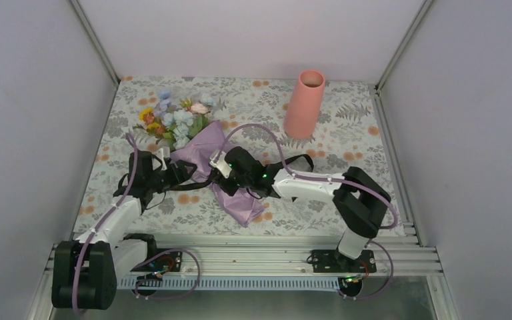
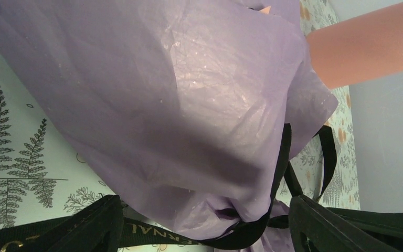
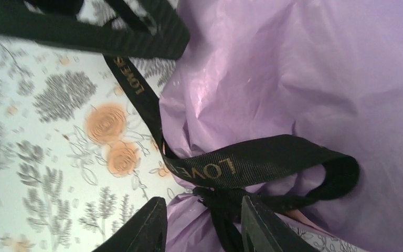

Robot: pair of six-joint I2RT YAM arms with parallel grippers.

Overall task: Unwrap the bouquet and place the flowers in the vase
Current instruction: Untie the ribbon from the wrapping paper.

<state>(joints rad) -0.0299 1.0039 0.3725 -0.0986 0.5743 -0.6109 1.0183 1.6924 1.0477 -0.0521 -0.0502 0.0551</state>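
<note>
Two end effectors at a tied bouquet: hazards and blind spots

**Top external.** Bouquet (image 1: 200, 150) lies flat on the bench (image 1: 347, 147), left of centre. Flowers (image 1: 177, 120) point to the far-left corner; the lilac wrapping sheet (image 1: 240, 200) trails toward the arms. Vase (image 1: 304, 103) upright at the far right, well apart. Left end effector (image 1: 188, 172) and right end effector (image 1: 220, 167) meet at the wrapped neck.
- Hazard: the black ribbon (image 1: 293, 161) loops out beside the right arm's wrist. A lift could snag it and drag the whole bunch.
- Jaw spread is unreadable from this view.

**Left wrist.** Fingers (image 2: 99, 220) spread wide, with sheet and ribbon lying between them and nothing pinched.
- Hazard: closing here would likely catch paper rather than ribbon and tear it.
- Flowers and stems are wholly hidden behind the sheet. The vase is cut off at the frame edge.

**Right wrist.** Jaws part-way apart, with the knot (image 3: 220, 202) between them, not visibly pinched.
- Hazard: the knot looks tight, and pulling the wrong tail may cinch it further.
- Stems are hidden, and the ribbon's free ends run out of frame.
</note>
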